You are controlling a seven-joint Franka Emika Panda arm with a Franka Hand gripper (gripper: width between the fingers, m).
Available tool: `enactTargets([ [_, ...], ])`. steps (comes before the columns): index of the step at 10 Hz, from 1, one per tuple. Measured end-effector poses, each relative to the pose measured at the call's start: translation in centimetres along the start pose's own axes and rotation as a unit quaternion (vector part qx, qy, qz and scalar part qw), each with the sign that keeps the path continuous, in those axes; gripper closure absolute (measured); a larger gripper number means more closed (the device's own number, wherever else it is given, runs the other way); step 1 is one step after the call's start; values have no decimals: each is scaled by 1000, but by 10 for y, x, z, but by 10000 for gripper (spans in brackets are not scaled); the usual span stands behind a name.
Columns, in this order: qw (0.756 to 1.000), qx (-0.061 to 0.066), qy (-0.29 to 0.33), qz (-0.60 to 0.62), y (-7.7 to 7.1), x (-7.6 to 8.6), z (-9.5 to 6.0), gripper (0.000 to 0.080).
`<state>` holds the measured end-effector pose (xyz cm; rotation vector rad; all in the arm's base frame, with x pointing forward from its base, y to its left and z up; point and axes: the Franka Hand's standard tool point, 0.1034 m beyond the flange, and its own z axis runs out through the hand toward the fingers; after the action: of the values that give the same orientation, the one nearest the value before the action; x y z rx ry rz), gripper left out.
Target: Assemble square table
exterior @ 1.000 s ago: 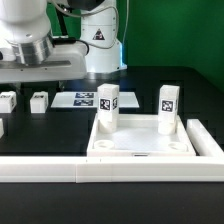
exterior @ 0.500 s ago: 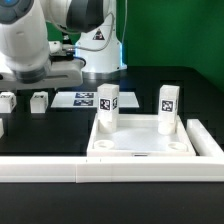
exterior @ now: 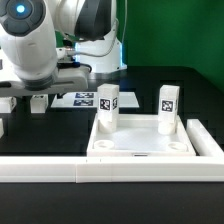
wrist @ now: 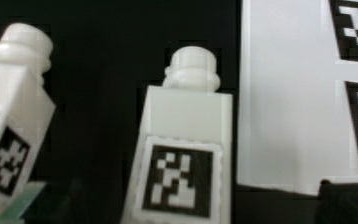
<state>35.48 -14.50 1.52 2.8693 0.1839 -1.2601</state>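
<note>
The square table top [exterior: 140, 140] lies at the exterior view's right with two white tagged legs [exterior: 107, 106] [exterior: 167, 108] standing upright in its far corners. Two loose legs [exterior: 38, 103] [exterior: 7, 102] lie at the left. The arm's hand [exterior: 35, 58] hangs just above them, and its fingers are hard to make out there. In the wrist view, my gripper [wrist: 185, 207] is open and empty, right over one loose leg [wrist: 185, 130]. The other leg [wrist: 16, 100] lies beside it. Only the finger edges show, such as one dark fingertip [wrist: 341, 200].
The marker board [exterior: 85, 99] lies behind the table top, next to the loose legs, and shows in the wrist view [wrist: 309, 100]. A long white border rail [exterior: 100, 170] runs along the front. The robot's base [exterior: 100, 45] stands at the back.
The arm has swung down and toward the front over the two loose legs at the left. The table top, the upright legs and the loose legs have not moved.
</note>
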Motion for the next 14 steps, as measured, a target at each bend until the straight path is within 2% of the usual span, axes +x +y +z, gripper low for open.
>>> enactTargets([
  [2, 1000, -1, 3, 3, 2, -1, 12, 150],
  [4, 1000, -2, 5, 4, 3, -1, 15, 150],
  [6, 1000, -5, 6, 0, 1, 1, 14, 409],
  [7, 1000, -5, 6, 0, 1, 1, 14, 409],
  [8, 1000, -5, 6, 0, 1, 1, 14, 515],
  [13, 1000, -4, 3, -8, -1, 0, 11, 515],
  [14, 1000, 1, -3, -29, -10, -2, -10, 515],
])
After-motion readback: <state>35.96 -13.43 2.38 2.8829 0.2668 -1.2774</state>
